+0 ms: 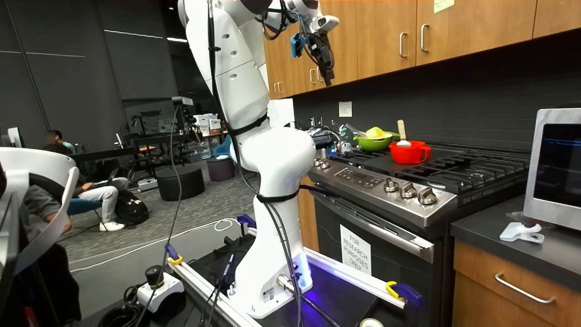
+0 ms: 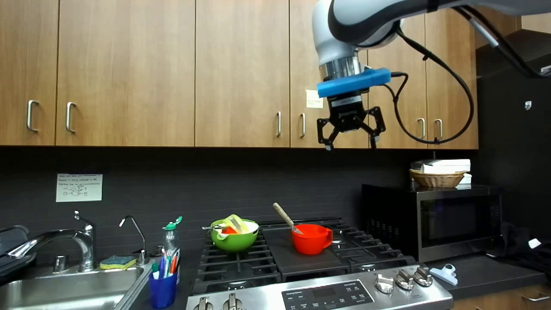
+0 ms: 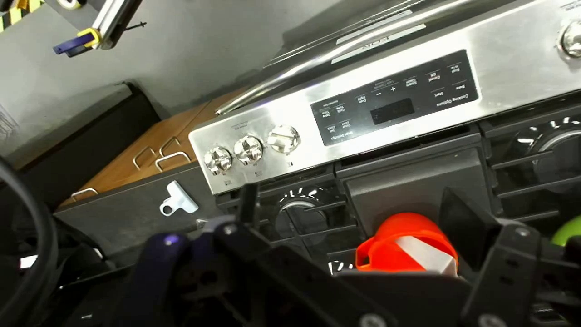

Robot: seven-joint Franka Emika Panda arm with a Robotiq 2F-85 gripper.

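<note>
My gripper (image 2: pixel 351 146) hangs high above the stove, its jaws wide apart with nothing between them. Below it, on the dark middle plate of the stove, stands a red pot (image 2: pixel 312 240) with a side handle. A spatula (image 2: pixel 284 215) with a wooden handle and pale blade leans in that pot. On the burner grate beside it rests a green bowl (image 2: pixel 234 242) holding something yellow, white and orange. In the wrist view the red pot (image 3: pixel 408 227) appears between the fingers, well below them, its lower part cut off by the gripper body. Only an edge of the green bowl (image 3: pixel 567 230) shows there.
Wooden cabinets (image 2: pixel 241 73) hang behind the gripper. A black microwave (image 2: pixel 458 224) with a wicker basket (image 2: pixel 437 178) stands beside the stove, and a white clip (image 2: pixel 445 273) lies on the counter. Across from it are a sink (image 2: pixel 73 292), a sponge (image 2: pixel 117 262) and a blue cup (image 2: pixel 162 289) of pens.
</note>
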